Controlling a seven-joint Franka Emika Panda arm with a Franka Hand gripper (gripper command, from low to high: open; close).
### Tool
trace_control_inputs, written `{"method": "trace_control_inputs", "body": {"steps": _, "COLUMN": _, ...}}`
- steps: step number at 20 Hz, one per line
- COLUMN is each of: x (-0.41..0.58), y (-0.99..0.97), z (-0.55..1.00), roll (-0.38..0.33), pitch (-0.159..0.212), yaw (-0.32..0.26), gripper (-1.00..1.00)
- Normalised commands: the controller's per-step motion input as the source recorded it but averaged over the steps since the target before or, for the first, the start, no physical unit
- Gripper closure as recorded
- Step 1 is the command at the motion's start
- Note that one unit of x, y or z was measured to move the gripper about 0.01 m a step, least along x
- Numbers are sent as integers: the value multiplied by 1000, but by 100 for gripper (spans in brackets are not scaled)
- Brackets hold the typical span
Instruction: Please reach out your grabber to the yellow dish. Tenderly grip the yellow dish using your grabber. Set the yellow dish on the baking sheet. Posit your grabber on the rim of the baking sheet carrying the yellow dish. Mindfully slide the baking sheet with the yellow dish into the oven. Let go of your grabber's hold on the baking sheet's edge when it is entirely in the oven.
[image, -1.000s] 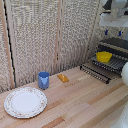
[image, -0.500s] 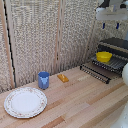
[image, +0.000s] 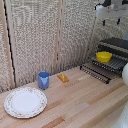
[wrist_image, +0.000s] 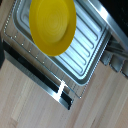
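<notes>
The yellow dish (image: 104, 56) sits on the baking sheet (image: 116, 64), pulled out for loading; the gripper (image: 111, 21) hangs above, fingers apart.

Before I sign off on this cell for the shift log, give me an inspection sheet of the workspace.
Surface: light wooden table, no spills seen.
Job's things: yellow dish sits on the baking sheet, which is pulled out on the open door of the oven.
Clutter: white patterned plate, blue cup, small orange block.
Gripper: gripper hangs above the dish with nothing in it; it is open.
Cables: nothing seen.
Surroundings: woven screen panels behind the table.
</notes>
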Motion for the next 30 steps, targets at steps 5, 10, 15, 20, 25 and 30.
{"method": "trace_control_inputs", "body": {"steps": 5, "x": -108, "y": -31, "z": -156, "roll": -374, "pitch": 37, "yaw": 201, "gripper": -100}}
{"method": "trace_control_inputs", "body": {"steps": 10, "x": -141, "y": -21, "z": -146, "roll": -375, "pitch": 56, "yaw": 196, "gripper": -100}}
{"method": "trace_control_inputs", "body": {"steps": 15, "x": -249, "y": 0, "z": -72, "roll": -361, "pitch": 163, "yaw": 201, "gripper": -100}}
{"method": "trace_control_inputs", "body": {"steps": 20, "x": -285, "y": 0, "z": -51, "roll": -330, "pitch": 205, "yaw": 194, "gripper": -100}}
{"method": "trace_control_inputs", "body": {"steps": 25, "x": -221, "y": 194, "z": -143, "roll": -322, "pitch": 223, "yaw": 137, "gripper": -100}}
{"method": "trace_control_inputs", "body": {"steps": 30, "x": -81, "y": 334, "z": -287, "roll": -331, "pitch": 188, "yaw": 99, "gripper": -100}}
